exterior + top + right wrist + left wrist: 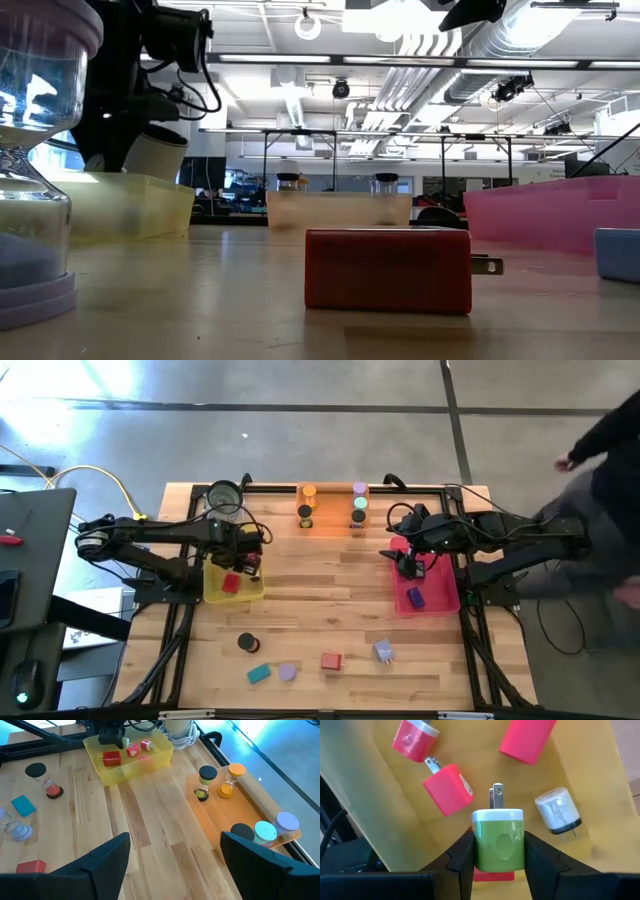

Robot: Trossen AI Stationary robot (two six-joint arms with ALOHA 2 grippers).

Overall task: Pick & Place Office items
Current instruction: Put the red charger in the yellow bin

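- High view: the left gripper (247,558) hovered over the yellow tray (213,592) by the table's left edge, where a red piece (231,583) already lay. The right gripper (408,563) hung over the pink tray (432,601) by the right edge, which held a dark-blue block (416,598). Near the front edge five items remained loose: a black-capped cylinder (248,644), a teal block (259,673), a lavender piece (288,672), a red block (331,660) and a pale-blue block (384,651). By my judgement, sorting was partly done.
- Low view: the red block (388,270) sat on the bare wood, unsorted.
- Left wrist view: the fingers (461,857) were clamped on a green charger block (498,840) above the yellow tray (395,820), where red pieces (447,788) and a white one (558,811) lay; release seemed next.
- Right wrist view: the right fingers (105,855) stood wide, holding nothing; the orange tray (225,815) at the rear edge carried hourglass-like cylinders (207,782).
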